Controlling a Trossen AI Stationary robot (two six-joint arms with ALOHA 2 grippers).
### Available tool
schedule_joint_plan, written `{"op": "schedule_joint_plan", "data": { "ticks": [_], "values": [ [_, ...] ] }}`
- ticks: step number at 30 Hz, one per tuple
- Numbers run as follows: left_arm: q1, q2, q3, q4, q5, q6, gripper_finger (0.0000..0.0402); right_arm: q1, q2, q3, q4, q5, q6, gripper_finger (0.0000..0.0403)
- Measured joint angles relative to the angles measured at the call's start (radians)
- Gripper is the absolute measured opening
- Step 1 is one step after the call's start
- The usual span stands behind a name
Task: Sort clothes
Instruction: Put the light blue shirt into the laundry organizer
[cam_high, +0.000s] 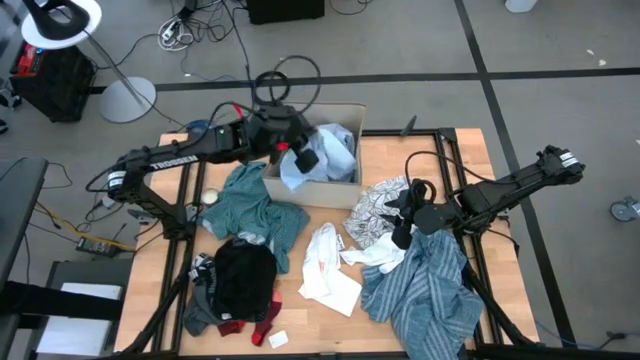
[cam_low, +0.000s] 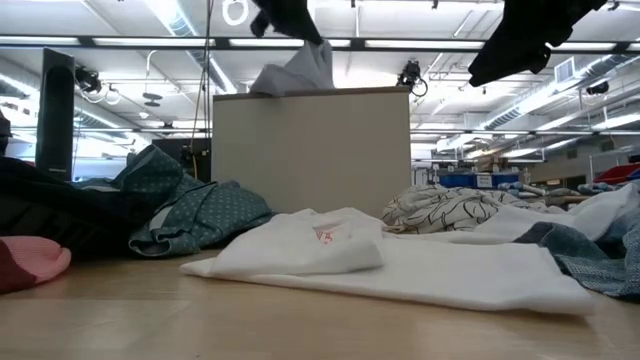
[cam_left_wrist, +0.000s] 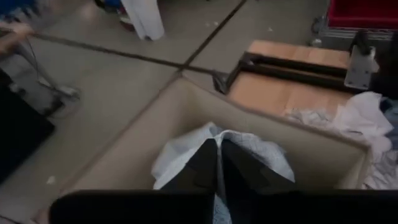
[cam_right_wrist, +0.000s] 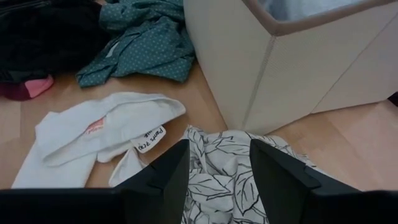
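Observation:
A tan cardboard box (cam_high: 340, 187) stands at the table's far middle with a light-blue shirt (cam_high: 332, 148) in it. My left gripper (cam_high: 298, 154) is over the box's left part, its fingers nearly together on that shirt. My right gripper (cam_right_wrist: 217, 168) hovers open above a white cloth with black leaf print (cam_high: 378, 205) to the right of the box. On the table lie a teal piece (cam_high: 250, 205), a black piece (cam_high: 245, 275), a white piece (cam_high: 325, 268), a blue-white striped shirt (cam_high: 425, 290) and small red items (cam_high: 265, 325). My left gripper comes from above and the table's left, pointing more level than down above the box's rim. A pale fold of the light-blue shirt (cam_left_wrist: 214, 134) shows right at its fingertips. In the low view the cloth rises in a peak (cam_low: 308, 62) up to the gripper, and the rest lies in the box.
Black frame rails (cam_high: 450, 160) run along the table's edges. A small round white thing (cam_high: 210, 197) lies left of the teal piece, and a small white tag (cam_high: 278, 340) lies near the front edge. Bare wood (cam_high: 330, 330) shows at the front middle.

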Motion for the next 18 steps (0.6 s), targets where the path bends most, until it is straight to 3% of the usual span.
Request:
{"op": "schedule_joint_plan", "data": {
  "ticks": [7,12,18],
  "values": [
    [0.001,0.0,-0.041,-0.013,0.012,-0.036,0.0102,0.0,0.0,0.0,0.0,0.0,0.001,0.0169],
    [0.001,0.0,-0.041,-0.005,0.08,-0.038,0.0151,0.0,0.0,0.0,0.001,0.0,0.001,0.0169],
    [0.0,0.0,-0.041,-0.021,0.079,-0.027,0.0174,0.0,0.0,0.0,0.0,0.0,0.001,0.0169]
  ]
}}
